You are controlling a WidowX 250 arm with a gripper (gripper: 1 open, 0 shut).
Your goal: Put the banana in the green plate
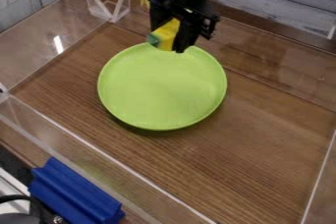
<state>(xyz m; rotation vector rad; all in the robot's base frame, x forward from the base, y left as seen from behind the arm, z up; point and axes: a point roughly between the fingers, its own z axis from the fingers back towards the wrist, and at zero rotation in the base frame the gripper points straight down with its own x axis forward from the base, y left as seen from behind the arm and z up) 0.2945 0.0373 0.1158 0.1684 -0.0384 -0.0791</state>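
The lime-green plate (160,95) lies on the wooden table, left of centre. My black gripper (176,41) points straight down over the plate's far rim. It is shut on the banana (161,38), a small yellow piece with a dark green tip that sticks out on the gripper's left side. The banana hangs above the rim, and I cannot tell whether it touches the plate. Nothing lies inside the plate.
Clear acrylic walls (39,130) fence the wooden table on the left, front and back. A bent clear plastic stand (112,7) sits at the back left. A blue block (73,196) lies outside the front wall at the bottom left.
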